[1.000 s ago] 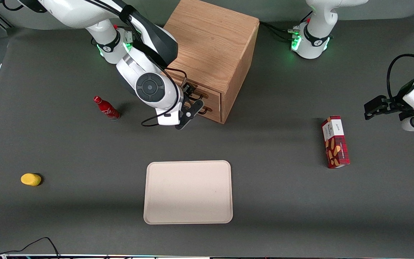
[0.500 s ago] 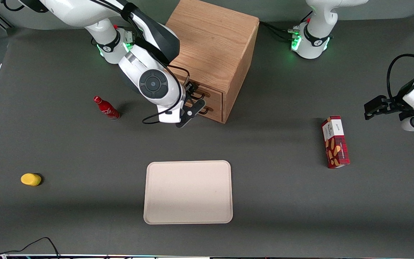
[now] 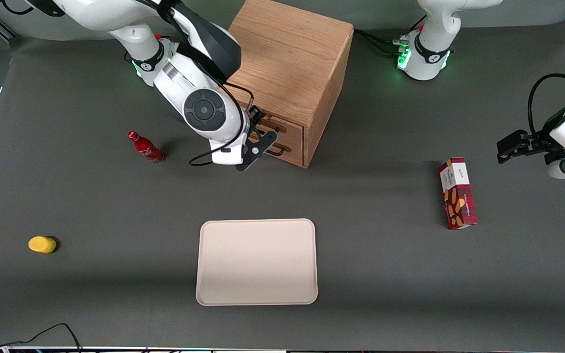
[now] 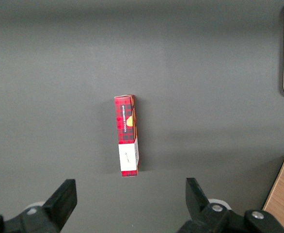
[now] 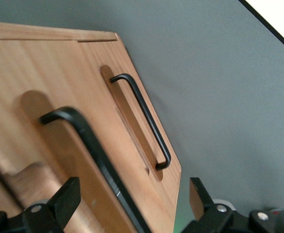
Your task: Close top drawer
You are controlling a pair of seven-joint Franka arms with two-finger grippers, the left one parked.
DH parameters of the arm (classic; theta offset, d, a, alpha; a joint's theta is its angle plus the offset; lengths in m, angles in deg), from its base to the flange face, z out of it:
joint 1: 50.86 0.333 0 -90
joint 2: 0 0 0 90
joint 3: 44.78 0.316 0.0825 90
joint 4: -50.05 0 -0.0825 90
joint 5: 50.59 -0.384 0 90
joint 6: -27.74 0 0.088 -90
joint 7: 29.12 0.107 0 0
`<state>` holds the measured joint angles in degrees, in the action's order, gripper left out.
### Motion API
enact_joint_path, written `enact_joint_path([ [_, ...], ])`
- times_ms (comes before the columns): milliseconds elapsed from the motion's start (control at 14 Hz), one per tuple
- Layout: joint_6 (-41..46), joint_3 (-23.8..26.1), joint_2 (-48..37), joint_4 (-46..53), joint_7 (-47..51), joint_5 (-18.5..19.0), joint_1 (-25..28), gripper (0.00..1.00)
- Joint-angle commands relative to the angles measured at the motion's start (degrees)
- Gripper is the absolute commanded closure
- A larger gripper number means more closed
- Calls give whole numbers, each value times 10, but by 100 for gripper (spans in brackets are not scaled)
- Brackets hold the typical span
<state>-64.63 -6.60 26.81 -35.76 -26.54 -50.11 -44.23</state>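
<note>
Fingers: the gripper hangs just in front of the cabinet's face, near the upper middle of the front view; its fingers are spread apart with nothing between them.
Drawer: the top drawer sits high on the cabinet's front, its panel looking flush or almost flush with the lower drawer, so the closing seems nearly done.
Handle: a thin black bar runs along the top drawer's panel, close to the fingers; the twin bar belongs to the lower drawer.
Handling: judged a stiff, light wooden box that slides straight; a flat push on the panel beside the bar should serve, no grasp needed.
Surface: a red bottle stands near the arm; a pale tray lies nearer the camera.
</note>
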Motion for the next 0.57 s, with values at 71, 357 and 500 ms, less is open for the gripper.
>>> enact_joint_path([
  [71, 49, 7, -8, 46, 16, 10, -4, 0],
  [357, 80, -84, -32, 119, -22, 14, -14, 0],
  [500, 83, -134, -63, 118, -82, 21, -14, 0],
])
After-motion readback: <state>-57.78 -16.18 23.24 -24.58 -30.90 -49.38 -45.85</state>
